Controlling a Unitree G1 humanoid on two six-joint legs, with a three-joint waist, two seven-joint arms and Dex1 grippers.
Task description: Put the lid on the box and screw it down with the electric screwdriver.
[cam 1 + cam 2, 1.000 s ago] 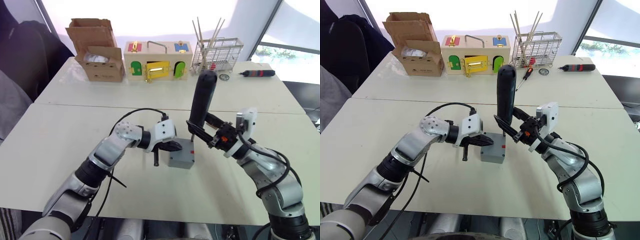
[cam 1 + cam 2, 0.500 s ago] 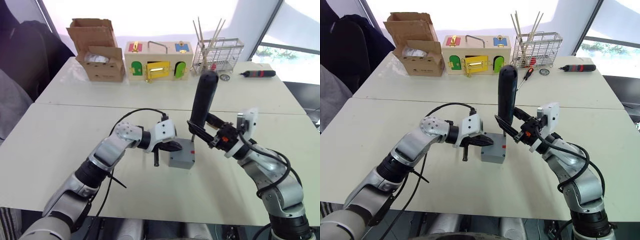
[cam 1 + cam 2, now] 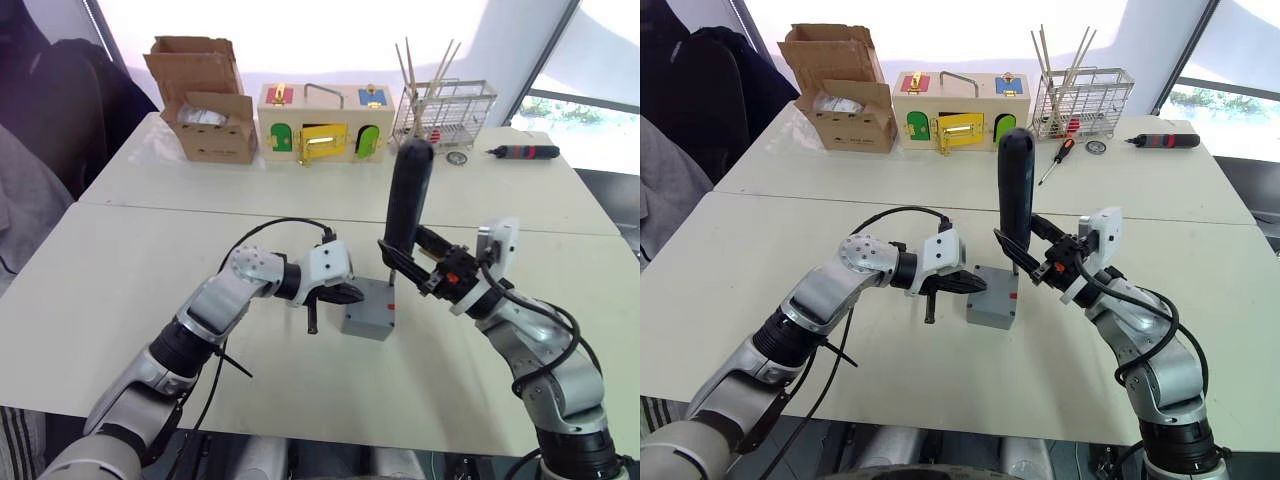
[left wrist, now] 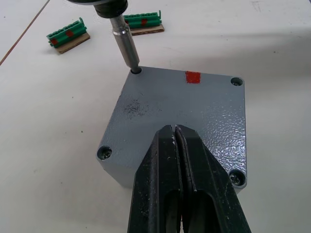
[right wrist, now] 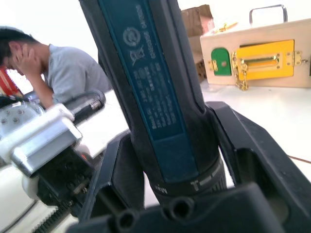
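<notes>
My right gripper (image 3: 1025,262) hugs the electric screwdriver (image 3: 1013,195), so I keep it straight in the lid (image 4: 184,121) corner hole while my closed left gripper (image 4: 176,141) presses the lid on the box (image 3: 992,310).

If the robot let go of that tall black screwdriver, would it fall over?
Probably. The screwdriver stands upright on only its thin bit in the lid's corner hole, so it looks top-heavy. Being round, it might then roll. The right gripper clamps it low.

- Box (image 3: 368,317) on near surface (image 3: 120,300), lid (image 4: 184,116) on top.
- Electric screwdriver (image 3: 406,200) upright over the box's far corner, bit in screw hole.
- Left gripper (image 3: 350,293) just left of the box.
- Cardboard carton (image 3: 208,120), wooden box (image 3: 322,125), wire rack (image 3: 443,105) along far edge, left to right.
</notes>
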